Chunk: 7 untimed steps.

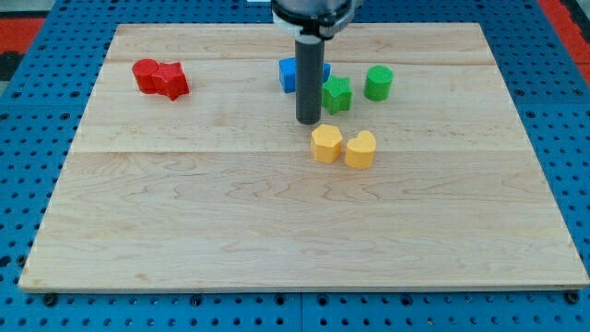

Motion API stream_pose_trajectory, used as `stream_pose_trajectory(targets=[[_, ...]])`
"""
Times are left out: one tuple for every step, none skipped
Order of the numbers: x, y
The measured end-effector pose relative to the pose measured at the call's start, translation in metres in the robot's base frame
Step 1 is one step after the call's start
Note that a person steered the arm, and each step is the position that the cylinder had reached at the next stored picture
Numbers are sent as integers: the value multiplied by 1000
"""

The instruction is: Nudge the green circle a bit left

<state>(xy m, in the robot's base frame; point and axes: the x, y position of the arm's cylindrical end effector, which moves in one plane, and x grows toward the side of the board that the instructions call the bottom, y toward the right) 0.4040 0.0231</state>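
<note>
The green circle (378, 82) is a short green cylinder at the view's upper right of centre on the wooden board (184, 221). A green star-shaped block (336, 94) sits just to its left. My rod comes down from the view's top, and my tip (308, 122) rests on the board left of the green star and well left of the green circle, touching neither as far as I can tell. The rod partly hides a blue block (289, 74) behind it.
Two red blocks (159, 77) lie together at the view's upper left. A yellow hexagon-like block (325, 143) and a yellow heart-like block (360, 149) sit just below and right of my tip. Blue pegboard surrounds the board.
</note>
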Motion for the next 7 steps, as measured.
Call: stream_pose_trajectory(targets=[[8,72],[-1,138],[-26,159],[-69,142],[-72,140],[-72,136],[-72,107]])
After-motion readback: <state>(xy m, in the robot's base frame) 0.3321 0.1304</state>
